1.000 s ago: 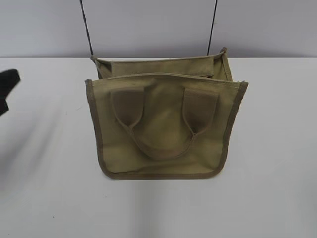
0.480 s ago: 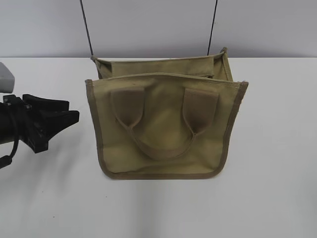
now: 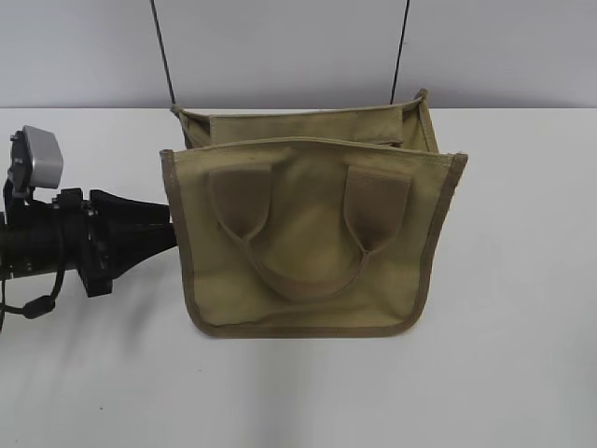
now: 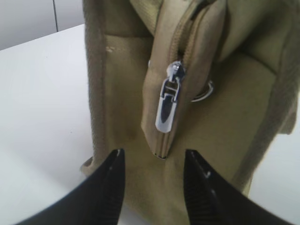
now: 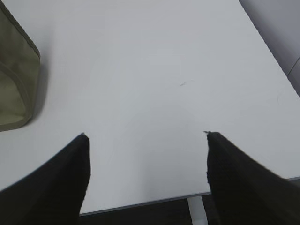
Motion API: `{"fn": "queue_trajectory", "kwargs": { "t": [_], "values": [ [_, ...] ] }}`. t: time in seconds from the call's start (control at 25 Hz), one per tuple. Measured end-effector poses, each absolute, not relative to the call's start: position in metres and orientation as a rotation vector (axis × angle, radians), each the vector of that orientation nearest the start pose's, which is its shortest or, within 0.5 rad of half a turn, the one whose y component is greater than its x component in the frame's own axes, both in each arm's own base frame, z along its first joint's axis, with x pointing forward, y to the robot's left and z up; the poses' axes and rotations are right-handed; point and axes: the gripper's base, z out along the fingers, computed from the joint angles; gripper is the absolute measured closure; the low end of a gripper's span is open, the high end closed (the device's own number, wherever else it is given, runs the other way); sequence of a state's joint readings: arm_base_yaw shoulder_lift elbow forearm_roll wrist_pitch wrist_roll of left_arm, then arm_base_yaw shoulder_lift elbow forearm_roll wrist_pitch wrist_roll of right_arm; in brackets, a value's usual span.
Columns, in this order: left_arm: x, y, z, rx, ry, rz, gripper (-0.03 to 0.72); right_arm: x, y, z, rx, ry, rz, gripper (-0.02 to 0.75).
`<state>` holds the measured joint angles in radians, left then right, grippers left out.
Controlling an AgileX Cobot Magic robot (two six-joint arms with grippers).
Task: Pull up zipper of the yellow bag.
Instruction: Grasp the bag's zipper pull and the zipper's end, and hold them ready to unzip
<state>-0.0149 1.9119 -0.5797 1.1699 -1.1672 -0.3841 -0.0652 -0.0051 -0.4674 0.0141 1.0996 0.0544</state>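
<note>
Now we note left gripper (image 4: 152, 164) open, empty, just below zipper (image 4: 168, 105) pull hanging lengthwise on yellow bag (image 3: 308, 233) end.

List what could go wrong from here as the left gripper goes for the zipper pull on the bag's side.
1. The zipper pull hangs flat against the fabric above the open left gripper; the fingers may close on the khaki strip instead of the metal.
2. The yellow bag stands on the table, held by two cords at its top rear corners, and the right gripper is open over bare table, away from it. Only the cords brace the bag, so a pull may drag or tip it rather than run the slider.
</note>
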Motion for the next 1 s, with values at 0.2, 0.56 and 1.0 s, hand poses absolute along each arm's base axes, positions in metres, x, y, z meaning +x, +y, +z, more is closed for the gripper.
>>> {"fn": "queue_trajectory", "kwargs": {
  "t": [0.2, 0.56, 1.0],
  "values": [
    [0.282, -0.092, 0.110, 0.943, 1.658, -0.860, 0.369, -0.004, 0.001, 0.265, 0.125, 2.107, 0.011, 0.174],
    [0.299, -0.105, 0.087, 0.931, 1.668, -0.887, 0.370, -0.004, 0.001, 0.265, 0.125, 2.107, 0.011, 0.174],
    [0.305, -0.104, 0.082, 0.908, 1.663, -0.857, 0.385, -0.004, 0.001, 0.265, 0.125, 2.107, 0.011, 0.174]
  ]
}}
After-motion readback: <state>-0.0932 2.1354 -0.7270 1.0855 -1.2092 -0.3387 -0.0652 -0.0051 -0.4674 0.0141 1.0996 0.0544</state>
